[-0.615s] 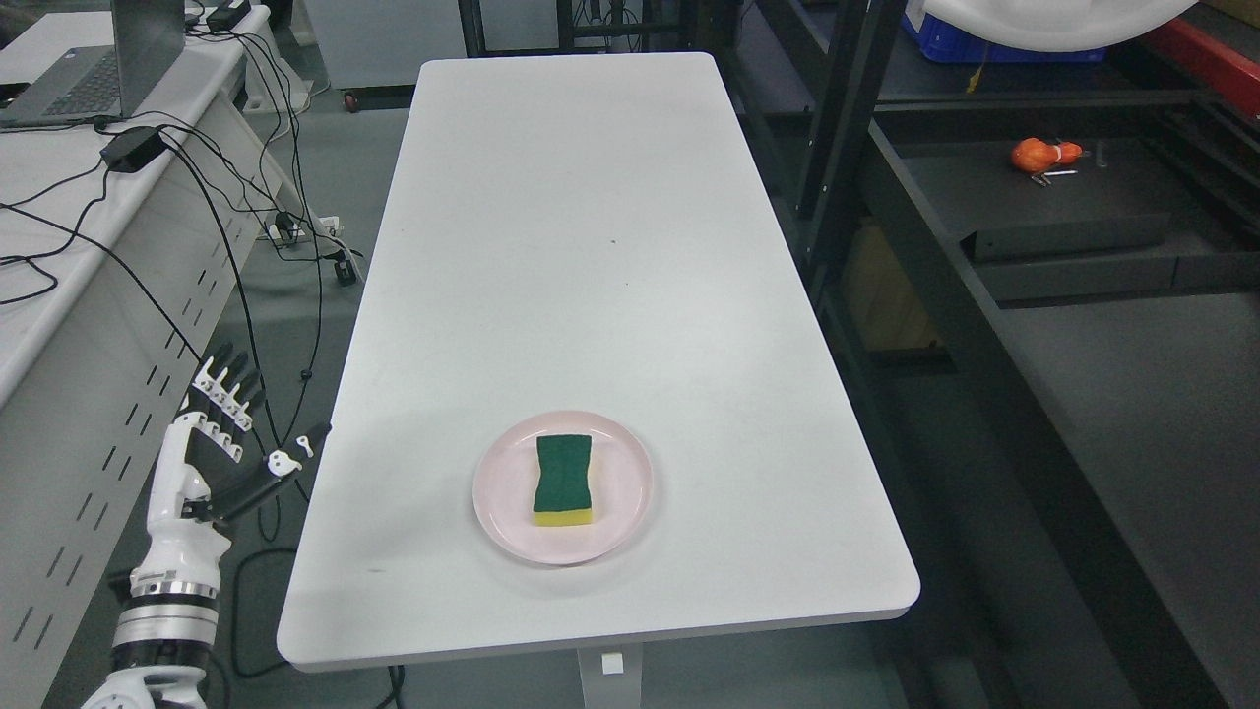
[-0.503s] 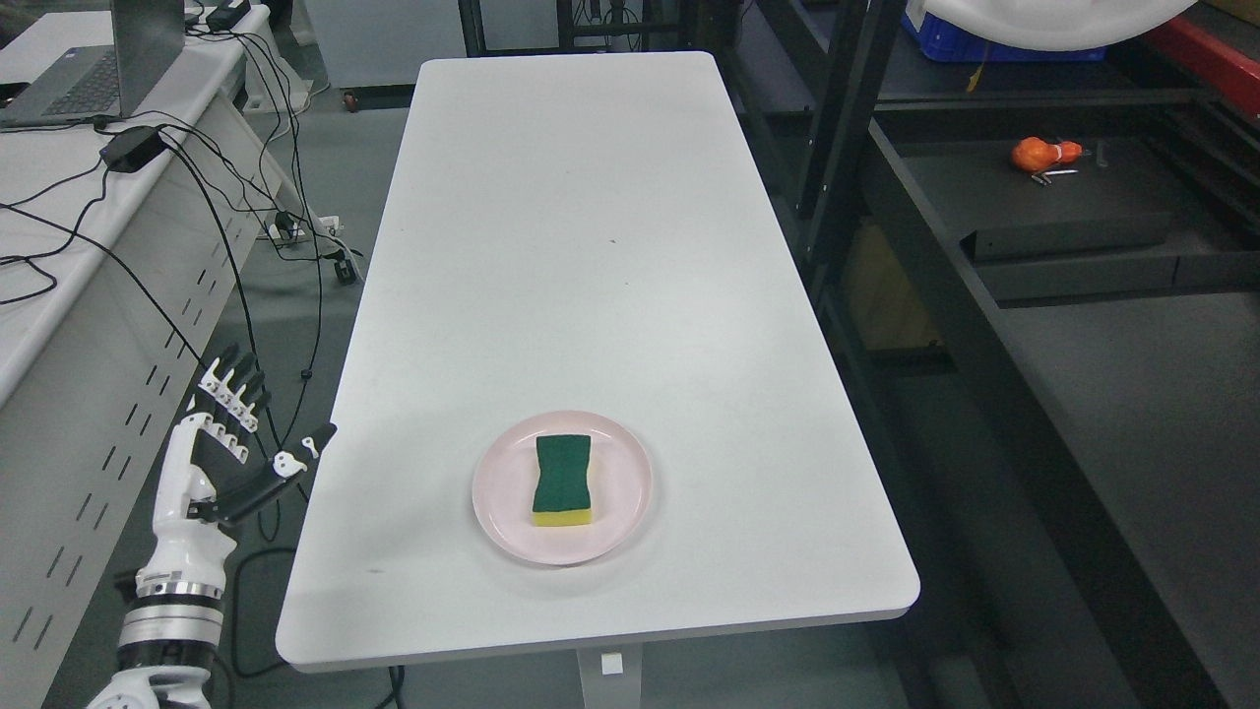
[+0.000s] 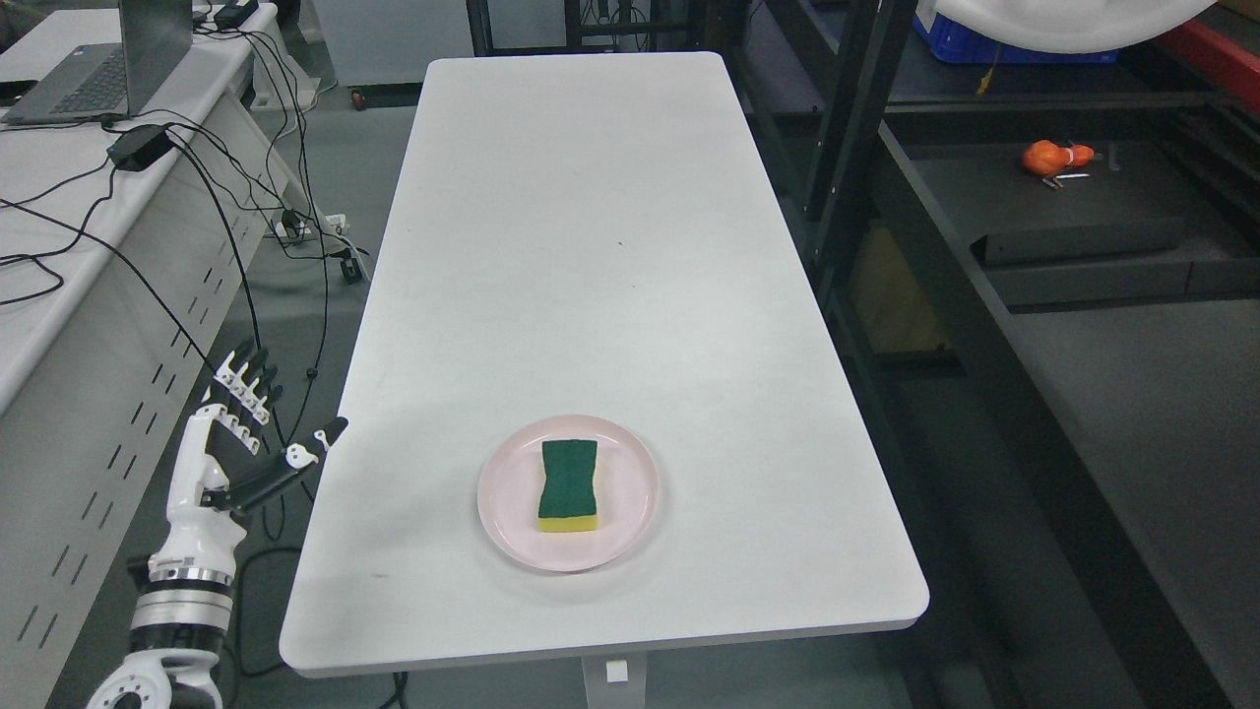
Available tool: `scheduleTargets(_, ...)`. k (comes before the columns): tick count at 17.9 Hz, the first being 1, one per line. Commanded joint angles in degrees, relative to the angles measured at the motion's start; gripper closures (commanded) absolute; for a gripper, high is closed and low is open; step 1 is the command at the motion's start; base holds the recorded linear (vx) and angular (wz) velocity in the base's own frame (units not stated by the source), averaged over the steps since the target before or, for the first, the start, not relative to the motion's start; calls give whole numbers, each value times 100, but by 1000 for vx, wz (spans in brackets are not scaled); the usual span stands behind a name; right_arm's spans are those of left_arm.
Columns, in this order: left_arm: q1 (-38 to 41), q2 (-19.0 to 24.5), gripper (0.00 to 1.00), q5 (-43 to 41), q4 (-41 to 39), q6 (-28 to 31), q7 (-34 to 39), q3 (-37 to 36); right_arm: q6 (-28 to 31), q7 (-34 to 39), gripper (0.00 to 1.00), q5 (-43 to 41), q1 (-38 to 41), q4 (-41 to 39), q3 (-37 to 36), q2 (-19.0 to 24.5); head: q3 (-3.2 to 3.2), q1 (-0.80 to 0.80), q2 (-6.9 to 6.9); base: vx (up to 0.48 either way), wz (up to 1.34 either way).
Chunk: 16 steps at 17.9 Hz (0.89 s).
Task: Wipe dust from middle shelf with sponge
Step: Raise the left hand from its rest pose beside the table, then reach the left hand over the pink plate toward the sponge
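Black-fingered and spread wide, holding nothing, the left hand (image 3: 231, 448) hovers off the table's (image 3: 443, 611) edge, so nothing looks done yet: the sponge (image 3: 569, 484) lies untouched on its pink plate (image 3: 512, 512) well right of it, the dark shelf (image 3: 1132, 394) farther right unwiped.

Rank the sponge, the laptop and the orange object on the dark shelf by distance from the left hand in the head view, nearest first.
Measured from the left hand, at lower left beside the table:
1. Sponge, on the pink plate to its right.
2. Laptop, on the desk at upper left.
3. Orange object, on the dark shelf at far upper right.
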Motion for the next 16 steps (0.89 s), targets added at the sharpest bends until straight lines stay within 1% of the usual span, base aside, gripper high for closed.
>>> scheduleTargets(1, -810, 1059, 1, -1347, 825, -539, -464, -487, 414, 0, 0, 0, 5, -100, 0, -100, 0, 0, 0, 14, 0)
scheduleTargets(3, -1136, 1349, 1, -2051, 957, -925, -973, -681, 414, 0, 0, 0, -4, -100, 0, -100, 0, 0, 0, 13, 0)
scheduleTargets(5, -1479, 1779, 1, -2990, 1185, -1530, -1684, -1058, 414, -9, 0, 0, 5, -100, 0, -100, 0, 0, 0, 14, 0)
scheduleTargets(7, -1891, 2026, 2, -3983, 1536, -1971, -1994, -1445, 414, 0, 0, 0, -4, -100, 0, -100, 0, 0, 0, 20, 0)
scheduleTargets(8, -2076, 2071, 2, -4414, 1790, -2077, -2022, -1621, 414, 0, 0, 0, -4, -100, 0, -100, 0, 0, 0, 23, 0)
scheduleTargets(10, -2577, 2089, 2, -5189, 2440, -2270, -2057, -2051, 414, 0, 0, 0, -4, -100, 0, -100, 0, 0, 0, 16, 3)
scheduleTargets(11, -2832, 2089, 2, -5436, 2765, -2689, -2066, -2280, 414, 0, 0, 0, 5, -100, 0, -100, 0, 0, 0, 0, 0)
scheduleTargets(12, -3147, 2089, 2, -5734, 3177, -3355, -2101, -2525, 414, 0, 0, 0, -4, -100, 0, -100, 0, 0, 0, 0, 0)
scheduleTargets(13, -3394, 2010, 2, -6103, 3416, -3701, -2258, -2632, 414, 0, 0, 0, -4, -100, 0, -100, 0, 0, 0, 0, 0)
scheduleTargets(14, -3553, 1896, 2, -6489, 3549, -3757, -2407, -2677, 414, 0, 0, 0, 5, -100, 0, -100, 0, 0, 0, 0, 0)
scheduleTargets(15, -3642, 1678, 2, -6754, 3603, -3801, -2469, -2764, 414, 0, 0, 0, 5, -100, 0, -100, 0, 0, 0, 0, 0)
scheduleTargets(16, -3773, 1545, 2, -6896, 3621, -3818, -2505, -2974, 414, 0, 0, 0, 5, -100, 0, -100, 0, 0, 0, 0, 0)
